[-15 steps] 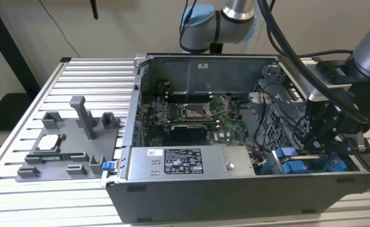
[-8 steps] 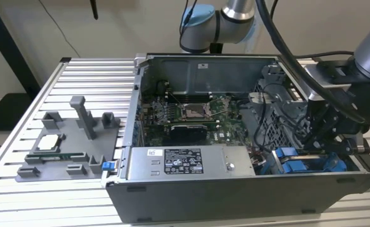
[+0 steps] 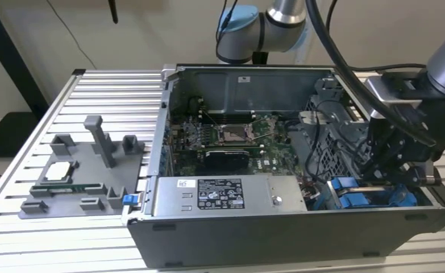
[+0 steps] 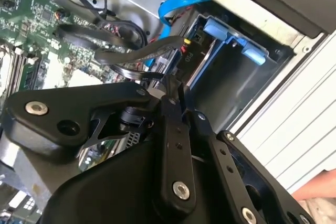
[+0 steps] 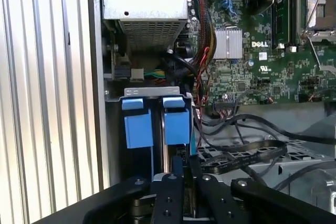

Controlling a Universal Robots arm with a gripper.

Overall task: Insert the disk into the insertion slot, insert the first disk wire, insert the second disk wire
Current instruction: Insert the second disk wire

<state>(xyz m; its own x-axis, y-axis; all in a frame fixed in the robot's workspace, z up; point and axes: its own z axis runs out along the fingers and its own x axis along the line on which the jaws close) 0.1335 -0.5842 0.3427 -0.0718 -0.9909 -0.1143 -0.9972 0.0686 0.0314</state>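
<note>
While the gripper (image 5: 185,179) is held low over the drive cage (image 3: 336,133) at the case's corner on the exterior view's right, its fingers (image 4: 169,85) are seen drawn nearly together in both wrist views, pinched on what appears to be a flat black cable connector (image 4: 185,43) at the rear of the disk (image 5: 169,153); whether the grip is firm cannot be told. The disk, marked by its blue carrier tabs (image 5: 177,121), is judged to be already seated in the insertion slot (image 3: 362,193), beside a second blue-tabbed carrier (image 5: 137,124). The step in hand is judged to be a wire insertion. It is done well if the connector is kept square to the disk's socket, pressed straight along the socket axis, and the loose black cables (image 5: 247,150) nearby are kept out from between plug and port. Outward lie the motherboard (image 3: 230,133), the grey power-supply box (image 3: 222,196), the open computer case (image 3: 283,242) and the slatted table (image 3: 25,227).
</note>
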